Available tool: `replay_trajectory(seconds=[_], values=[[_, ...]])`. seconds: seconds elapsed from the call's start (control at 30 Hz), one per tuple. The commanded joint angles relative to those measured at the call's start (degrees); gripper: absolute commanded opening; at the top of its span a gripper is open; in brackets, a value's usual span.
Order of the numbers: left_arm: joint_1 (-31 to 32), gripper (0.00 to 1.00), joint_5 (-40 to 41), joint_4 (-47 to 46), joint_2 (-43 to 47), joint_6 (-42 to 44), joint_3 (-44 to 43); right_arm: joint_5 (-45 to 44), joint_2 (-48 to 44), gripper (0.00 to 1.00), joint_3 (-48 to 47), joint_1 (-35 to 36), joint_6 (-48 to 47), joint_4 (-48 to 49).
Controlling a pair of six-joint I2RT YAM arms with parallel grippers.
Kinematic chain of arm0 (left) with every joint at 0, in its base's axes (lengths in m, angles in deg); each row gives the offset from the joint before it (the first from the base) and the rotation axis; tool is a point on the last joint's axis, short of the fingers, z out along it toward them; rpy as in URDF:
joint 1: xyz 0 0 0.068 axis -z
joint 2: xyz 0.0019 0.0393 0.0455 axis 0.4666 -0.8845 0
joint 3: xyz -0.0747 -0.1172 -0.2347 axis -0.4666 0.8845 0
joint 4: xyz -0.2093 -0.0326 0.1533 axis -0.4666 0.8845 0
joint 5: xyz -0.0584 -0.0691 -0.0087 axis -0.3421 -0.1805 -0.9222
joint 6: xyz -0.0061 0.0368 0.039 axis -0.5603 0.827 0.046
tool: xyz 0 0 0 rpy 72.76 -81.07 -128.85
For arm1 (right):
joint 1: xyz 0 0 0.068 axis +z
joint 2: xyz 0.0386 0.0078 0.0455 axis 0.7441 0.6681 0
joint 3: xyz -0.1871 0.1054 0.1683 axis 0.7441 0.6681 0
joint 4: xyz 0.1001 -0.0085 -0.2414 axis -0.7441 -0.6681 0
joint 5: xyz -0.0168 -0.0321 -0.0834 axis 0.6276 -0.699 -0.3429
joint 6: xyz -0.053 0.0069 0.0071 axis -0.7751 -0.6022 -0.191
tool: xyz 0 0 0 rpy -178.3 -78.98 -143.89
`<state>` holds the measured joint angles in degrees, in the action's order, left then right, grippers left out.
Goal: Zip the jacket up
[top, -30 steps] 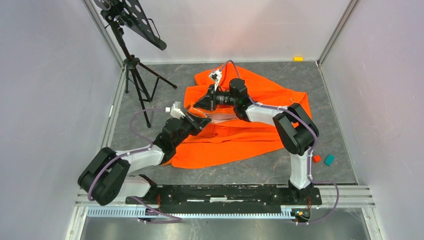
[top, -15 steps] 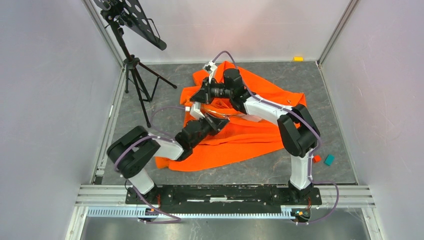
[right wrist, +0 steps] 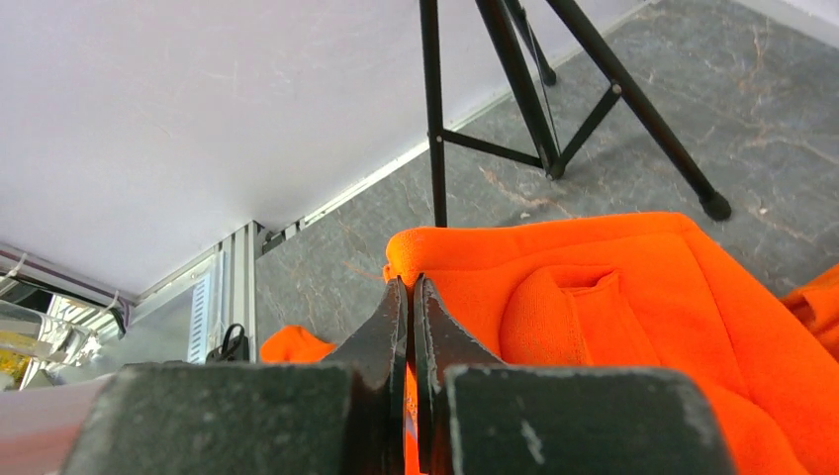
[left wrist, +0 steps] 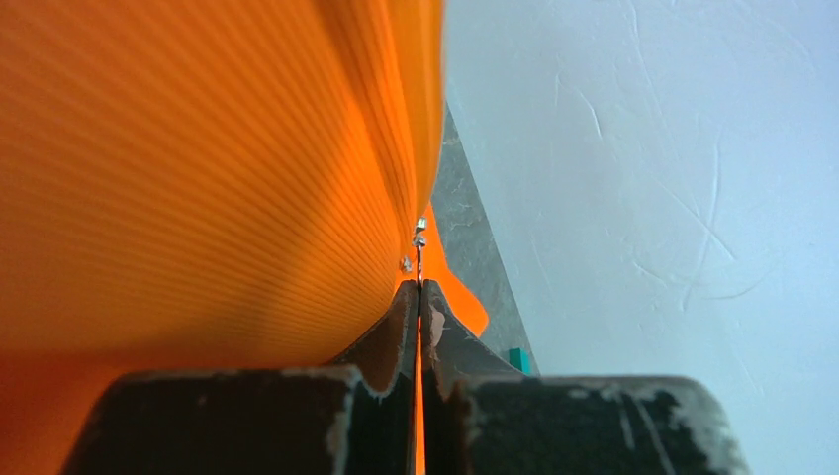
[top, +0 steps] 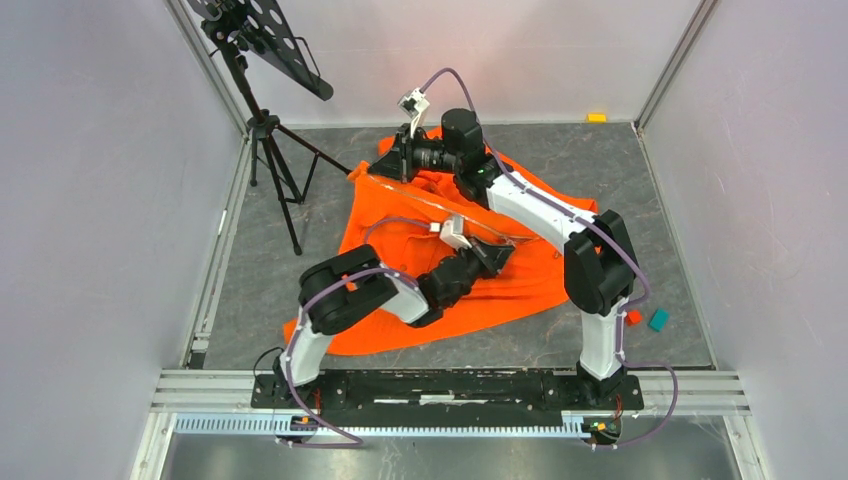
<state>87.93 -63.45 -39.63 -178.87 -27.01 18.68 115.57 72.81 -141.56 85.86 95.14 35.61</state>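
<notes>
On the left, the right gripper (top: 378, 170) has pulled one end of the jacket (top: 395, 195) tight over the table (top: 650, 220), its jaws clamped on orange cloth. The left gripper (top: 498, 252), pinched on what looks like the zipper pull (left wrist: 419, 236), has slid to the right along the front. The zipper seems mostly closed now.

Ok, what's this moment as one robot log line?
left gripper: shut on zipper pull | right gripper: shut on jacket corner near tripod | edge: taut between them
</notes>
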Motion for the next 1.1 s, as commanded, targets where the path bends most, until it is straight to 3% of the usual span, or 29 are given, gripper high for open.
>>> replay_trajectory(seconds=[0.0, 0.37, 0.63, 0.8, 1.07], values=[[3.38, 0.02, 3.61, -0.27, -7.16, 2.81, -7.93, 0.36, 0.31, 0.0, -6.09, 1.68, 0.53, 3.07], [6.5, 0.02, 2.15, 11.82, -20.96, -1.53, -31.24, 1.14, 2.46, 0.0, -11.98, 2.17, -5.2, -1.62], [4.87, 0.02, -9.09, 27.71, -29.48, -1.26, -52.41, 2.82, 5.29, 0.0, -18.88, 2.49, -4.8, -1.18], [3.94, 0.02, -11.27, 31.13, -32.35, -10.22, -57.21, 3.14, 6.73, 0.0, -21.73, 2.56, -2.78, 1.8], [3.98, 0.02, -22.16, 42.64, -45.62, -19.21, -81.35, 3.5, 8.05, 0.0, -23.87, 2.61, -0.82, 3.52]])
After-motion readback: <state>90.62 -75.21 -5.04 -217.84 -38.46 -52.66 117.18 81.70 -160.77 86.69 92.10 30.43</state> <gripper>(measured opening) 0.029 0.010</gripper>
